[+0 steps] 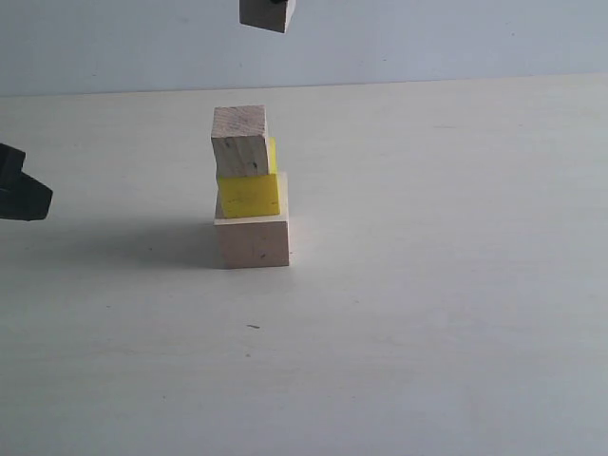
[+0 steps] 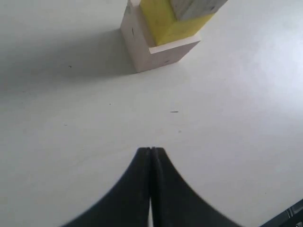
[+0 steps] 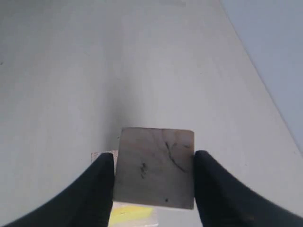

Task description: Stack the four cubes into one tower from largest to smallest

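A pale, off-white counter [image 1: 427, 332] fills most of the scene and meets a plain light blue-grey wall [image 1: 427, 38] at the back. Soft, even light leaves a faint shadow [image 1: 142, 242] across the counter's left side.

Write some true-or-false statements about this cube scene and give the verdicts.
1. The tower has three cubes in it. True.
2. The yellow cube is at the bottom. False: it sits on the large cube, second from the bottom.
3. The right jaws hold the tiny cube above the tower. True.
4. The left jaws are open around the tower. False: they are shut, empty and apart from it.
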Available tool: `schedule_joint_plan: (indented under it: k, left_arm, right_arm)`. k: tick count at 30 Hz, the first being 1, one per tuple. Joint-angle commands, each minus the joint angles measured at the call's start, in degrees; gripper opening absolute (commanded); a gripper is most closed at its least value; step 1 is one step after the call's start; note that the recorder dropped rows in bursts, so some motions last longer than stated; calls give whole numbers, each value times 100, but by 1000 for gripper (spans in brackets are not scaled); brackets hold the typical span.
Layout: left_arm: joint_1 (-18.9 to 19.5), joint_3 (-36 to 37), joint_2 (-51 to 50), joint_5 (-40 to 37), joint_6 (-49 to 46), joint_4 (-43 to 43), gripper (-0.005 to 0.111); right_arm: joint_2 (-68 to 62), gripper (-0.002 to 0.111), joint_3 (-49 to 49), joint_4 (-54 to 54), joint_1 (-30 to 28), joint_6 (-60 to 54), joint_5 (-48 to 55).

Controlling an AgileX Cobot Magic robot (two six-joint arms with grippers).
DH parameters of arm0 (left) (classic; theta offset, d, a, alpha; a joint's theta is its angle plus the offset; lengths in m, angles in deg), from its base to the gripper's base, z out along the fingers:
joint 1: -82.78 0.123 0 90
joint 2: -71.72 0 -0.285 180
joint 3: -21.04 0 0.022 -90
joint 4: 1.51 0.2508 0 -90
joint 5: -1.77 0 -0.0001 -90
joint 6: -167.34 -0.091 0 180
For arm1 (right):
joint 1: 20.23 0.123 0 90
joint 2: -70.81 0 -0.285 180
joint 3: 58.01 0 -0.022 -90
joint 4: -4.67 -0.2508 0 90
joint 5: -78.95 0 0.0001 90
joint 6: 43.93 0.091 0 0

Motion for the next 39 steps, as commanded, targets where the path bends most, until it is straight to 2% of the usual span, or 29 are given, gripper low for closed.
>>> schedule_joint_plan:
  k: [1,17,25,32,39]
  left_arm:
    - [10,17,-20,12,-153,-13,0]
    - [10,17,-20,239,-261,117,0]
    - [10,17,-20,372,-261,117,0]
    - [10,17,-20,481,-261,117,0]
    - [10,17,-20,470,-261,117,0]
  right_arm:
    - [-44,0,13,-111,4,-85,-6]
    - [-399,0,13,-465,4,-278,-6]
    - [-422,0,13,-453,4,102,-6]
    - [-360,0,255,-123,408,281,-6]
    - [-258,0,434,9,407,-94,-6]
